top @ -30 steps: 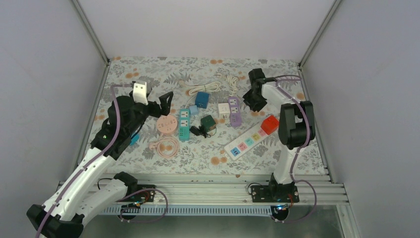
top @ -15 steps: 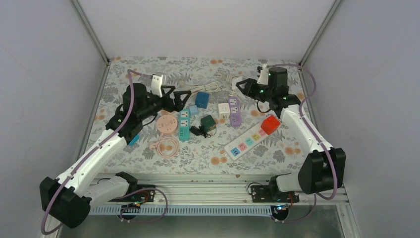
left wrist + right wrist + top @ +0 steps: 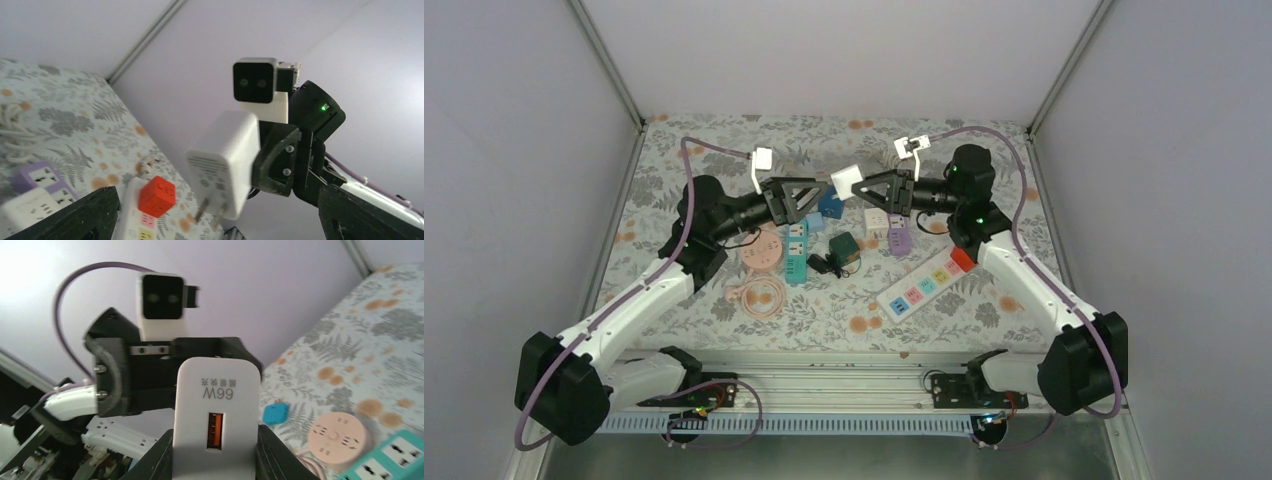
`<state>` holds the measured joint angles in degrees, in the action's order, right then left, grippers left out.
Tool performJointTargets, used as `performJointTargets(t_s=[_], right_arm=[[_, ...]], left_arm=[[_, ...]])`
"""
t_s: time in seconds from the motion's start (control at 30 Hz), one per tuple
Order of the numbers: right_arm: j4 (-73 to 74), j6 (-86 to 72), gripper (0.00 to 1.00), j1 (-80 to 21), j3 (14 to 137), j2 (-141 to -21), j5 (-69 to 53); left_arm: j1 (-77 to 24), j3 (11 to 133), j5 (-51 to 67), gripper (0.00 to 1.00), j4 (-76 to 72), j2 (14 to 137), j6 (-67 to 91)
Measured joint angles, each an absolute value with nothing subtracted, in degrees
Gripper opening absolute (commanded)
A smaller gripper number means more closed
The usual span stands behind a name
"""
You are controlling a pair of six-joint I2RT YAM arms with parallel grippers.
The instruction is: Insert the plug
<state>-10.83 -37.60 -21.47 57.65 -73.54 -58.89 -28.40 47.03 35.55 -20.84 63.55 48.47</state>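
The charger plug (image 3: 846, 181) hangs mid-air over the table (image 3: 724, 140), centre, pinched by our right gripper (image 3: 864, 187), jaws narrowed on its sides. A sec ago that arm was at the back right. Both arms have since swung inward, so prob. a handover. Left gripper (image 3: 822, 195) is spread wide, empty, just beside it. Plug: glossy white rounded block, two flat metal prongs, orange USB port. The power strip (image 3: 924, 283) lies below, w/ pastel socket faces.
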Motion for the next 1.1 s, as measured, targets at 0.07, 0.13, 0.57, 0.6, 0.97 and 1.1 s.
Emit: performJointTargets(t_s=[0.07, 0.13, 0.57, 0.6, 0.97, 1.1], right_arm=[[-12.95, -38.59, 0.11, -22.57, 57.76, -72.99, -60.03], [-14.33, -39.33, 0.11, -23.07, 58.02, -72.82, -60.82], [-19.68, -43.75, 0.10, -24.75, 58.87, -73.10, -63.86], [-19.79, -43.94, 0.11, -24.75, 58.87, -73.12, -63.99], [-19.70, -44.62, 0.23, -25.43, 58.92, -73.80, -64.97], [-15.77, -41.91, 0.40, -25.30, 61.36, -75.02, -66.02]], left_arm=[[-28.58, 45.87, 36.49, 0.95, -23.99, 64.01, 51.13], [-28.82, 44.95, 37.10, 0.90, -27.55, 64.60, 53.47], [-30.28, 44.12, 40.45, 0.49, -39.57, 66.19, 58.30], [-30.28, 44.07, 40.91, 0.49, -40.10, 66.30, 58.37], [-30.37, 44.12, 44.29, 0.21, -41.82, 68.53, 58.43], [-30.04, 44.12, 44.62, 0.20, -41.47, 68.51, 58.11]])
